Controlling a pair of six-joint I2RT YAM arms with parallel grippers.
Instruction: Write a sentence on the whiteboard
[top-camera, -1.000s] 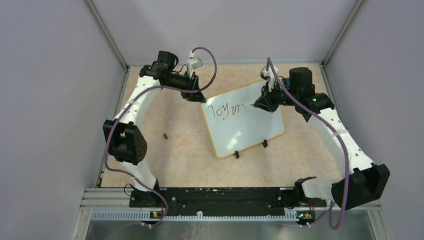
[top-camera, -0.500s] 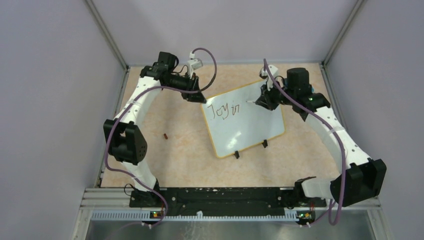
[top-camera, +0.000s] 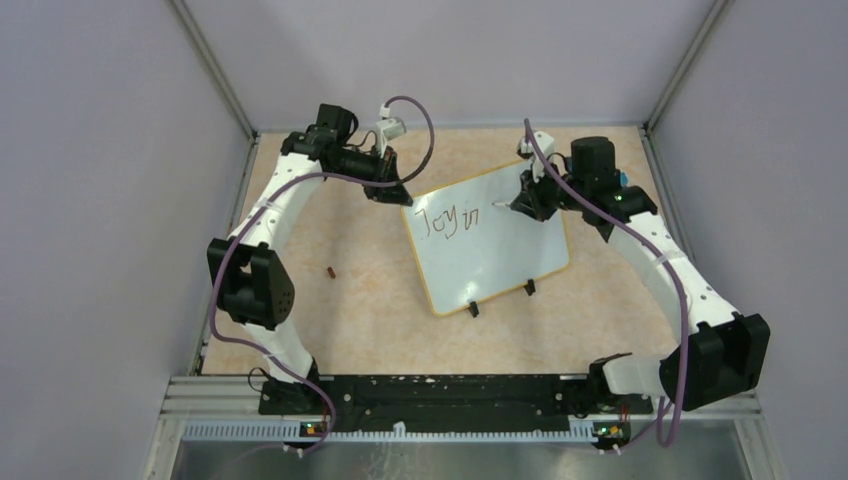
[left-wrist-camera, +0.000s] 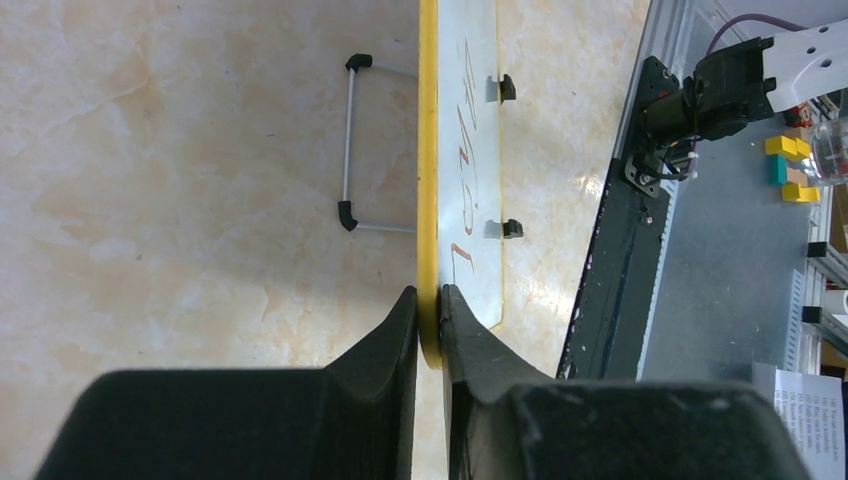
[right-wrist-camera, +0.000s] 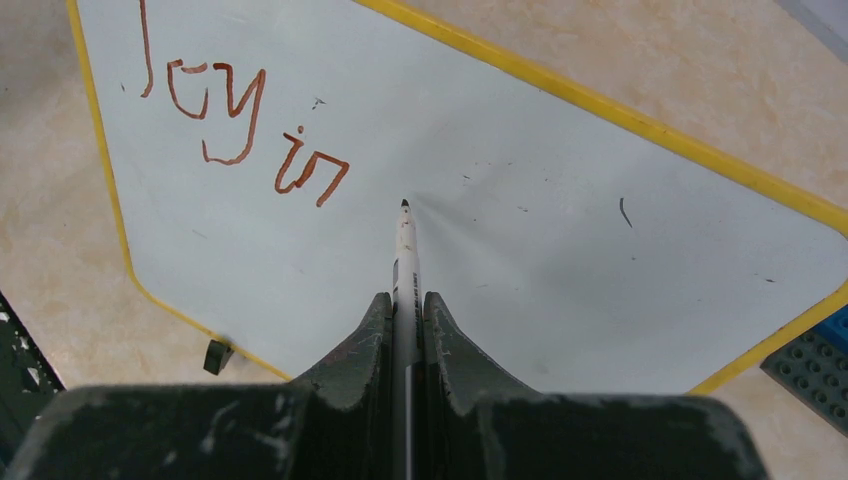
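Left gripper (left-wrist-camera: 430, 294): pinches board (top-camera: 500, 250) corner, toward far edge.
Right gripper (right-wrist-camera: 405, 298): clamps pen (right-wrist-camera: 404, 242), tip shifted just past "in".
Sentence (right-wrist-camera: 243, 118): "Joy in"; unfinished, next word due.

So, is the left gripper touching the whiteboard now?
Touching. The left wrist view shows it: the left gripper is shut on the yellow rim of the whiteboard, with no gap on either side.
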